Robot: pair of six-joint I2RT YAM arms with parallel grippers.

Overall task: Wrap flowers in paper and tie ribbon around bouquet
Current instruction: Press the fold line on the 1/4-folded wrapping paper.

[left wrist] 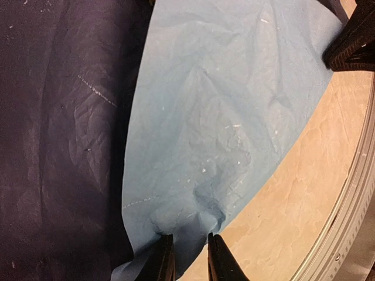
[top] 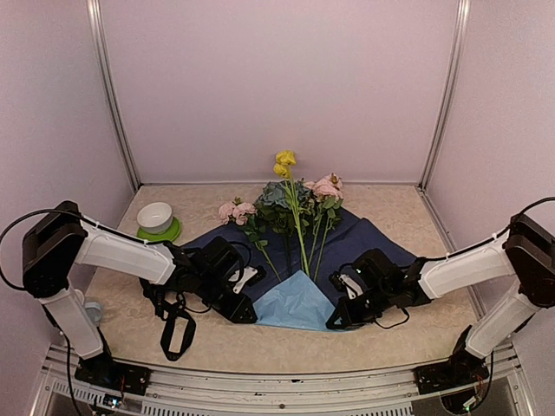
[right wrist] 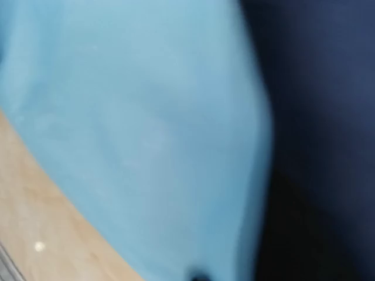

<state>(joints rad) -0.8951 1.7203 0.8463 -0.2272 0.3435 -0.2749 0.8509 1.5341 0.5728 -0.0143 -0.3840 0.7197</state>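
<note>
Left pincer (left wrist: 187, 260) narrow, nipping a puckered edge of the paper (left wrist: 211, 117). Right pincer (top: 336, 321) closed at the fold's opposite corner; hold on the sheet unconfirmed, view blurred. The flowers (top: 295, 208) lie beyond both pincers on the navy side. Recommend raising both corners together, gently, to avoid tearing.

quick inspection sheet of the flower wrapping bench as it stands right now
surface: beige marbled table, paper over its centre
job's things: paper spread navy side up, near corner folded back light blue; flowers lying on it, heads toward the far wall; ribbon apparently the black loop at front left, not tied
clutter: white bowl on green saucer, far left
grippers: left gripper shut on the paper's light-blue edge; right gripper shut at the fold's right edge, hold unclear
cables: black cable arcs off the left arm
surroundings: pale walls, metal posts
</note>
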